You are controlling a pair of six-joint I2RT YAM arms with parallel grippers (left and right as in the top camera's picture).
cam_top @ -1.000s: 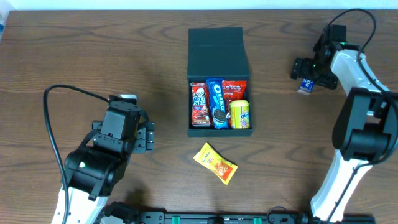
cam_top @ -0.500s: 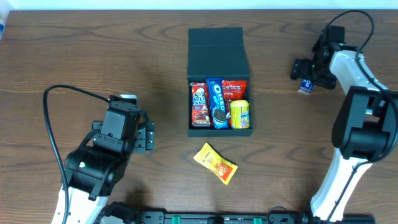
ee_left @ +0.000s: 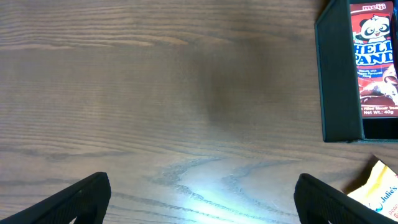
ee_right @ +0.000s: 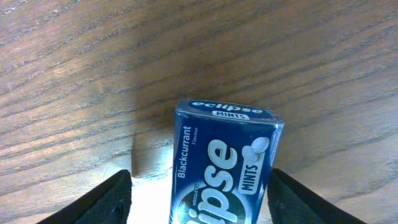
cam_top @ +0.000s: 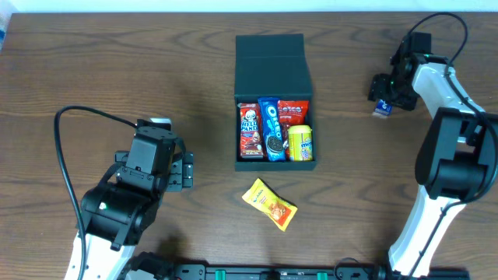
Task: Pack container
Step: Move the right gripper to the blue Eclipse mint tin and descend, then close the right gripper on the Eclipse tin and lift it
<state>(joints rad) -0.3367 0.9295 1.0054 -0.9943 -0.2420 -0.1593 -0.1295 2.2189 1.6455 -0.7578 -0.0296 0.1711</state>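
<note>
Right claw (cam_top: 382,101) slightly farther from container (cam_top: 268,54)

A robotics lab bench; a left arm (cam_top: 124,198) and right arm (cam_top: 451,159) stand at a wood-grain table (cam_top: 93,54); a black cable (cam_top: 57,128) loops loose; the container (cam_top: 272,61) sits between them.

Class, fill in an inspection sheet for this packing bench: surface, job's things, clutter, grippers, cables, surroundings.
Surface: brown wood-grain table.
Job's things: teal container, lid open, holding four snack packets; yellow packet loose in front of it; Eclipse mints pack on the right-arm side.
Clutter: nothing seen.
Grippers: left gripper open over bare table; right gripper open, fingers straddling the Eclipse mints pack.
Cables: black cable loops beside the left arm; second cable arcs above the right arm.
Surroundings: pale strip beyond the far edge; nothing else seen.
</note>
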